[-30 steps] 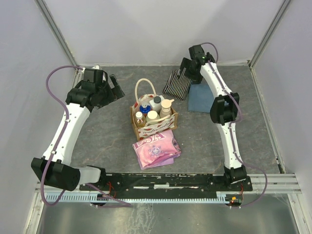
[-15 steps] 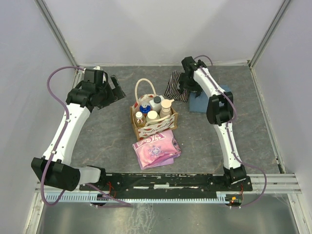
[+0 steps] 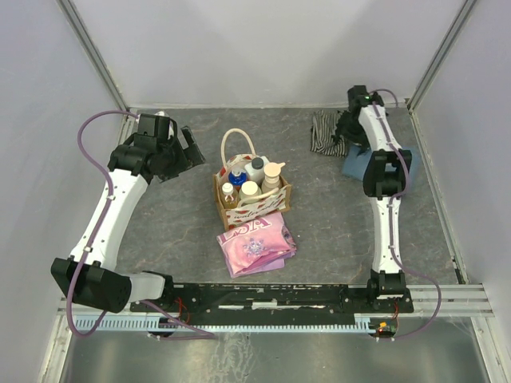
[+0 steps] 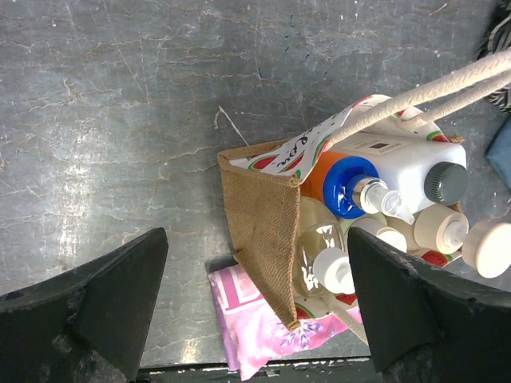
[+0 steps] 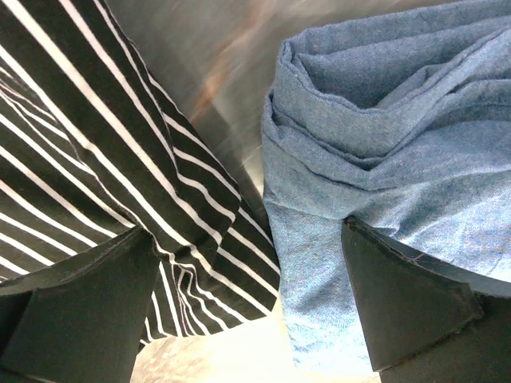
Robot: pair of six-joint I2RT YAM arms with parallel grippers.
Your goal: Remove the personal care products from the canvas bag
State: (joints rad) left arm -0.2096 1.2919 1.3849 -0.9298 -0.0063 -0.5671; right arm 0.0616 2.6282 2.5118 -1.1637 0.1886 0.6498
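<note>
Canvas bag (image 4: 263, 215) hides the lower parts of the bottles (image 4: 348, 185), no label readable; left gripper (image 4: 255, 247) and right gripper (image 5: 247, 231) spread wide.

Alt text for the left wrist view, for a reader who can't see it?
The cream canvas bag stands on the grey table, packed with upright bottles, including an orange bottle with a blue pump. The left gripper hangs open above it; a pink cloth lies beside it.

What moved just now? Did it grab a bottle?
The right gripper swung right toward the back corner, and the striped cloth and blue cloth slid right with it. Nothing was grabbed. The left gripper, canvas bag, its bottles and pink cloth stayed put.
</note>
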